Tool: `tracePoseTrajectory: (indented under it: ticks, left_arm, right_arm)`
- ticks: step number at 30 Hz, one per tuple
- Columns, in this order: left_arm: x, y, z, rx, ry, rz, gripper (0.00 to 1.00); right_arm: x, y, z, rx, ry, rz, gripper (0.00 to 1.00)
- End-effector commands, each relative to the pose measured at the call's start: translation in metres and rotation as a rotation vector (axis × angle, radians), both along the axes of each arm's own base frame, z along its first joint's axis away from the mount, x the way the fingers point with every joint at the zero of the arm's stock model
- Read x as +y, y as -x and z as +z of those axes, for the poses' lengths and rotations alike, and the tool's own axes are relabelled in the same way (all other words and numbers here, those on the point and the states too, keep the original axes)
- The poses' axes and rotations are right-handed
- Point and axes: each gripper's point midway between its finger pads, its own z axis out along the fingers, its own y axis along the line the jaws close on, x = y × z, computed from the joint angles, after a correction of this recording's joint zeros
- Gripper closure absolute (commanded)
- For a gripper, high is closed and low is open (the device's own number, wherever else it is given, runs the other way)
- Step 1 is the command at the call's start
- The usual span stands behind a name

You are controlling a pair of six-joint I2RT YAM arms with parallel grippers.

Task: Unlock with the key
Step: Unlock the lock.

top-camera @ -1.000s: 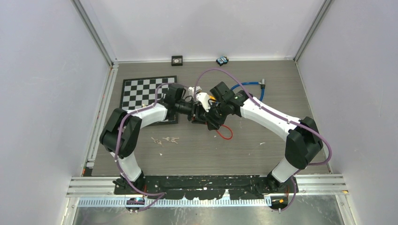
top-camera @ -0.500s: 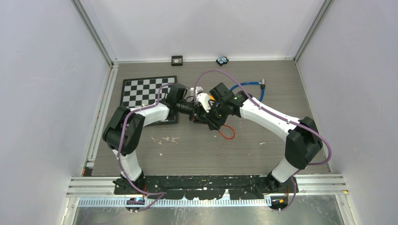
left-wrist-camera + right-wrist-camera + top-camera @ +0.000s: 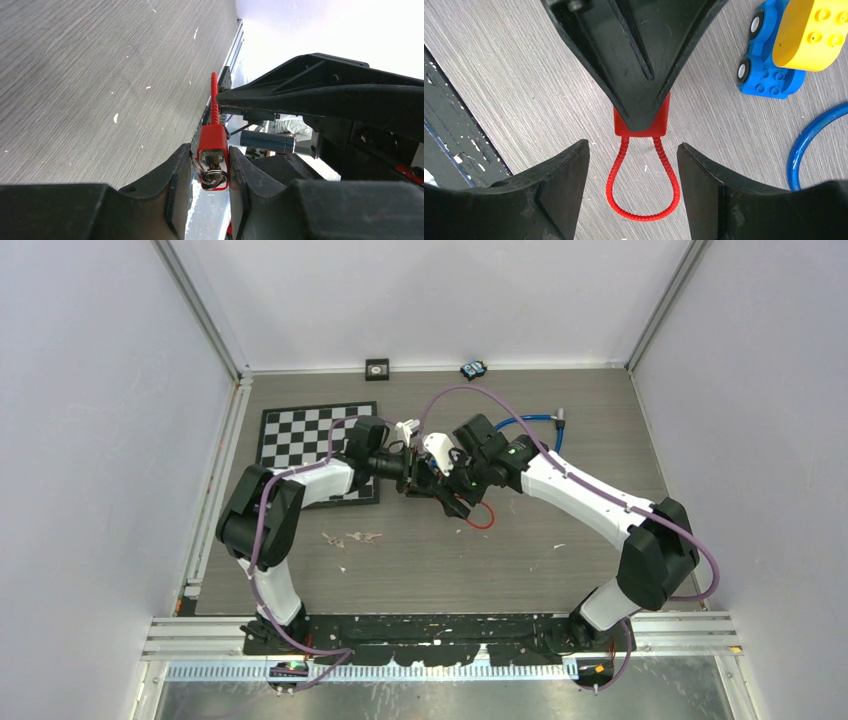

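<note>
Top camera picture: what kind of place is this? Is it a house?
Probably a robot test lab, not a house. Blank white walls on metal rails box in a grey table, a left arm and a right arm are bolted along its near edge, and a checkerboard lies on it.

I see pale lilac walls [image 3: 90,440] enclosing a grey wood-grain tabletop [image 3: 430,580], framed by aluminium rails [image 3: 198,305], under even, soft light.

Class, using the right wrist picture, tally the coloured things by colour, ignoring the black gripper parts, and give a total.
Red: 1, the padlock
Blue: 2, the toy car and the hose
Yellow: 1, the brick
Total: 4
</note>
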Motion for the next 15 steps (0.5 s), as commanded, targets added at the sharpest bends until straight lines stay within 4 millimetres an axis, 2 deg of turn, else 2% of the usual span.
tracePoseTrajectory:
  ticks: [1,12,15]
  left_arm:
    - [0.005,0.002,0.024,-0.079,0.054,-0.018,1.00]
    - [0.006,0.006,0.030,-0.087,0.069,-0.025,1.00]
    - [0.006,0.006,0.031,-0.089,0.075,-0.028,1.00]
  right_arm:
    - [-0.004,-0.004,0.016,-0.057,-0.026,-0.006,0.30]
    - [0.008,-0.009,0.003,-0.008,-0.019,0.017,0.34]
    - [0.009,-0.009,0.000,-0.001,-0.018,0.027,0.40]
